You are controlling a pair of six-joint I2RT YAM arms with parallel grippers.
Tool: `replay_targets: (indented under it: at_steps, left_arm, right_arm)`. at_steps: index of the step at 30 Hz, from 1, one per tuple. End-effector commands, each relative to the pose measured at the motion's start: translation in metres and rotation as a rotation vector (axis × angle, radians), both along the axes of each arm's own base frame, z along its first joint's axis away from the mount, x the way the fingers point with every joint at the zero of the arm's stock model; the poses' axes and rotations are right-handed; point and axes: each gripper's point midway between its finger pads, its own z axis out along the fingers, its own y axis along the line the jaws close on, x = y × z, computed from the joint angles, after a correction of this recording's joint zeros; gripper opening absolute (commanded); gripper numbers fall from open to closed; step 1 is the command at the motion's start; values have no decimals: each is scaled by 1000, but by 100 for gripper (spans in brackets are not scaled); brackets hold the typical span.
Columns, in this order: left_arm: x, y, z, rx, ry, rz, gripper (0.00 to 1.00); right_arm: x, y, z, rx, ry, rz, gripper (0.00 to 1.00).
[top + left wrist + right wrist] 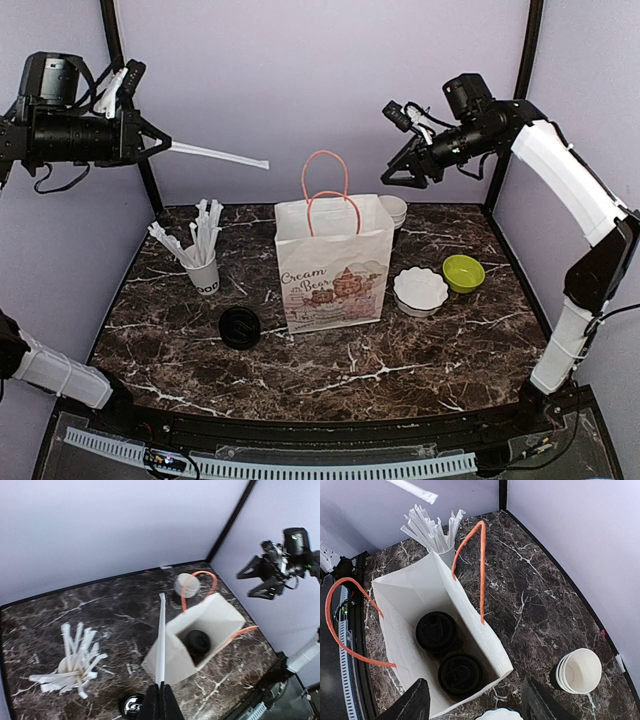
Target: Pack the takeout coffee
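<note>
While left tool (158, 142) pinches wrapped straw (215, 154): I'd aim its tip down into paper bag (330, 250).
Takeout coffee (437, 630): two lidded cups inside bag, mid-bench.
Right tool (400, 178): wide, empty.

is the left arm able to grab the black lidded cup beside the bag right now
Probably not yet: the left gripper is shut on a white stick. Nothing stands over the black cup itself.
</note>
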Motion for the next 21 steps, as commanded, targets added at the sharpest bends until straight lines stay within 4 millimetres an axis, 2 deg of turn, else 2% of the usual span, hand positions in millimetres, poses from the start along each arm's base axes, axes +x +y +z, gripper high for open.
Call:
replay_targets:
  at_steps: [1,9,12,13,14,15,21]
  left_arm:
    - [-8,-62,11,-85,-33,-269,0]
    - [-9,-96,-30,-34,91,-388,0]
    - [3,-114,-50,-43,116,-409,0]
    - [9,-122,-48,-67,101,-422,0]
    - [12,-127,-58,-68,116,-428,0]
    - [17,-136,-55,-99,92,-442,0]
    - [42,-170,-85,-114,134,-484,0]
  right_arm:
    - [14,-17,5,-3,-39,-70,63]
    - [32,-47,6,9,-41,-172,63]
    - [35,-53,5,9,-44,-191,63]
    - [35,-54,5,9,-44,-193,63]
    - [36,-55,5,9,-44,-197,63]
    - [36,-56,4,9,-44,-200,63]
    - [41,-63,3,0,-59,-230,64]
